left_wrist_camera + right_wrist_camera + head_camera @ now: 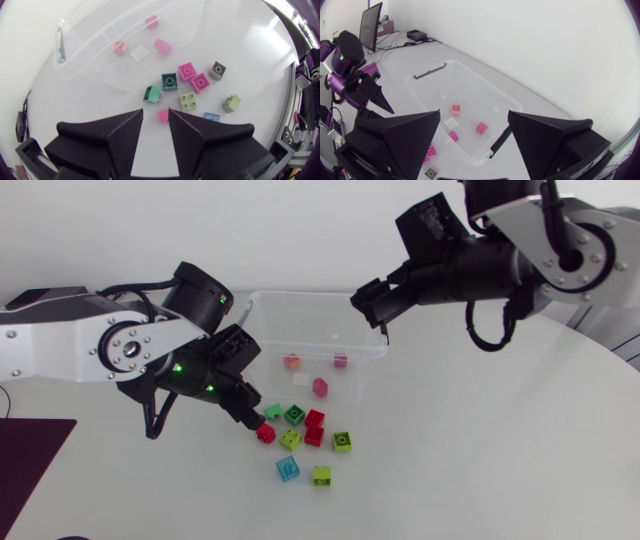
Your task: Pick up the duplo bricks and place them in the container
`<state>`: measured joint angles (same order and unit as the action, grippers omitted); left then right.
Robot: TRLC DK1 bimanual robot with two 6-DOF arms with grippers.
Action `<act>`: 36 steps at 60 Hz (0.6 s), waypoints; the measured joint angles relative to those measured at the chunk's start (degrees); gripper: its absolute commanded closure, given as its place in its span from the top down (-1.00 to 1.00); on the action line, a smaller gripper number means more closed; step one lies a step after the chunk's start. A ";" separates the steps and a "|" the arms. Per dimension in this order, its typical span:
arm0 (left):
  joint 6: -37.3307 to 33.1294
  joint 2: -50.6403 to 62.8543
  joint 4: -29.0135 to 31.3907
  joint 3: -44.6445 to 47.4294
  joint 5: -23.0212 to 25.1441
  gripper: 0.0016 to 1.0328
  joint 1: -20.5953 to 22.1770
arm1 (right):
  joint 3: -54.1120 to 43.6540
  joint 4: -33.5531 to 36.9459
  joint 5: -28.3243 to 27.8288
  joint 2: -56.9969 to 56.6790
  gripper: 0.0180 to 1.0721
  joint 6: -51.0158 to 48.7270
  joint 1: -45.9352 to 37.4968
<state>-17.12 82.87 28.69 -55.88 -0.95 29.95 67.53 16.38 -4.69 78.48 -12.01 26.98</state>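
The table (480,470) carries a clear container (365,351). A few bricks already lie inside it, and loose bricks (313,437) sit clustered just in front of it. The right gripper (375,305) hangs over the container's rim, wide open and empty. The left gripper (155,112) is low at the cluster's edge, fingers parted, with a red brick (163,116) on the table below the tips. This looks like a pick in hand. Next it should settle over that brick, close squarely, then lift clear of the neighbours.

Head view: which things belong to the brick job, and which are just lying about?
Job: container; bricks inside it; loose bricks beside it; left claw; right claw.
Lying about: dark mat.
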 measured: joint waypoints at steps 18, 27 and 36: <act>3.39 13.75 0.48 -0.26 0.22 0.84 -0.31 | -8.15 0.07 0.00 -2.58 0.90 -0.44 0.72; 4.90 18.08 0.85 -2.82 0.22 0.76 -0.59 | -10.78 0.04 -0.04 -3.39 0.90 -0.87 0.72; 5.68 20.98 0.83 -5.77 0.22 0.44 -0.52 | -12.46 -0.15 -0.24 -4.70 0.90 -1.29 0.72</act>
<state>-11.44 103.85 29.52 -61.65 -0.73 29.43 55.07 16.23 -4.93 73.78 -13.30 27.70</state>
